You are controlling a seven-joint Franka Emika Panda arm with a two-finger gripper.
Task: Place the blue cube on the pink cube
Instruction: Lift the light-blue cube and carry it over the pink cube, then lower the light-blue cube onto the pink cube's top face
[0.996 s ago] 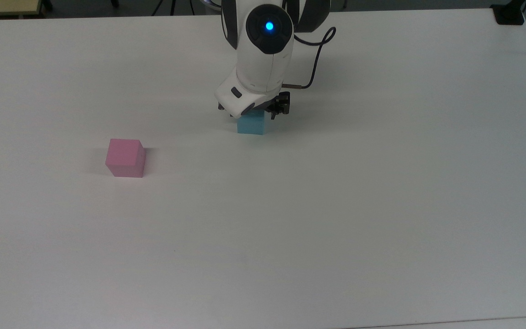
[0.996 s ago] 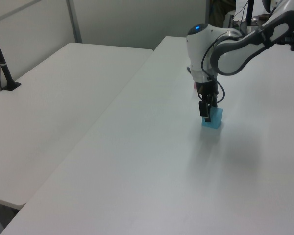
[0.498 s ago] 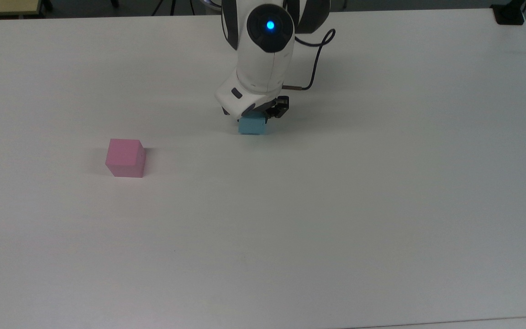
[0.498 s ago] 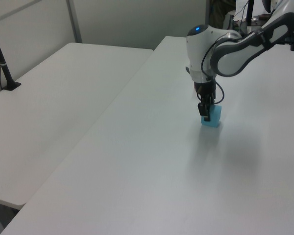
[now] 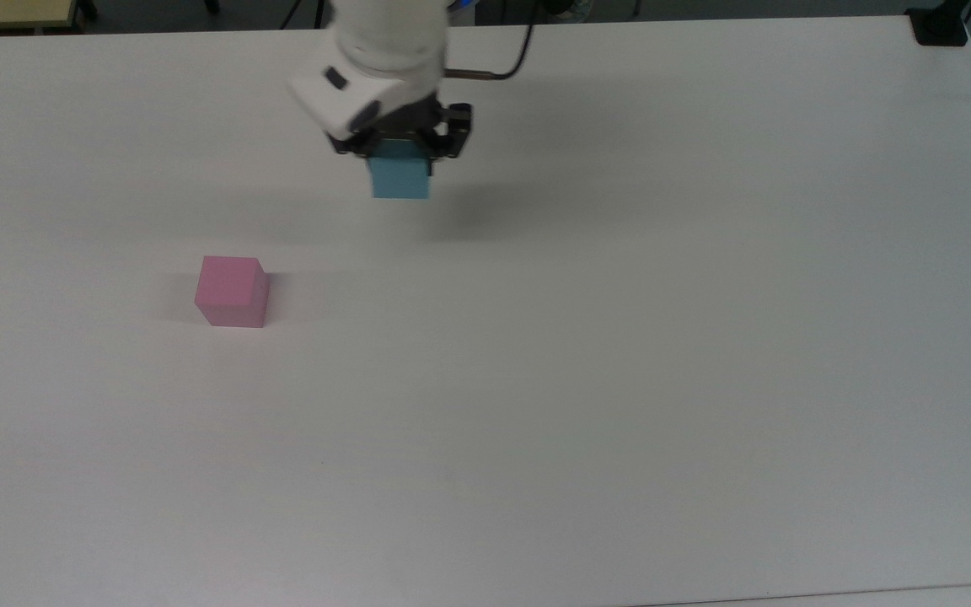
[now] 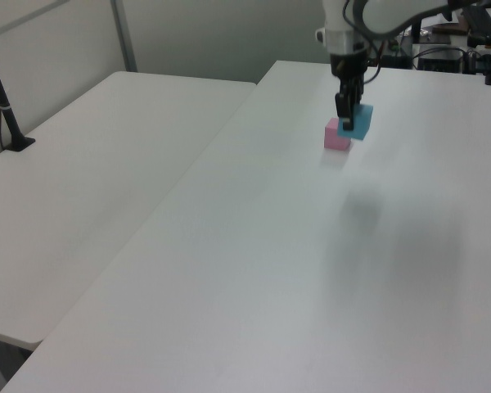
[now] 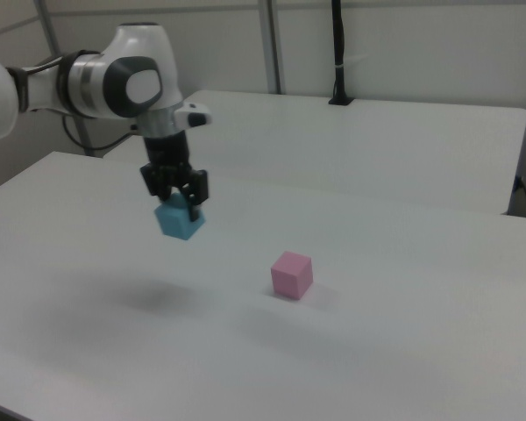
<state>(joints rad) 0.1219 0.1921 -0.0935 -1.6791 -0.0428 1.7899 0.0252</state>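
Top view: small light sky-blue matte cube [image 5: 400,177] up off the white bench [image 5: 620,379], clamped in the black two-finger gripper [image 5: 401,158] under the white arm [image 5: 376,59]. Black fingers [image 5: 457,131] pressed to either side of the blue cube, upper part tucked up between them, lower faces showing below. Soft shadow [image 5: 460,215] on the bench, lower and toward the top view's right of the blue cube. Small pastel pink matte cube [image 5: 232,292] sitting flat on the bench, well apart from the blue cube, lower and toward the top view's left. Black cable [image 5: 512,61] looping off behind the wrist.

Left view: gripper [image 6: 350,123] pointing straight down, blue cube [image 6: 358,123] gripped at its tip and clear of the bench [image 6: 254,270]. Pink cube [image 6: 336,134] peeking out just to the left view's left of the blue one, partly overlapped by it in this line of sight; real gap between them hard to judge here. Faint shadow [image 6: 362,206] lower down on the bench. Second white table [image 6: 90,164] alongside, on the left view's left.

Right view: clearest look at the lift. Blue cube [image 7: 179,219] hanging in mid-air, slightly tilted, pinched by the gripper [image 7: 177,207] from above. Dim shadow [image 7: 153,298] on the bench [image 7: 377,351] beneath. Pink cube [image 7: 292,274] resting on the bench, lower and toward the right view's right, apart from the blue cube, top face bare.
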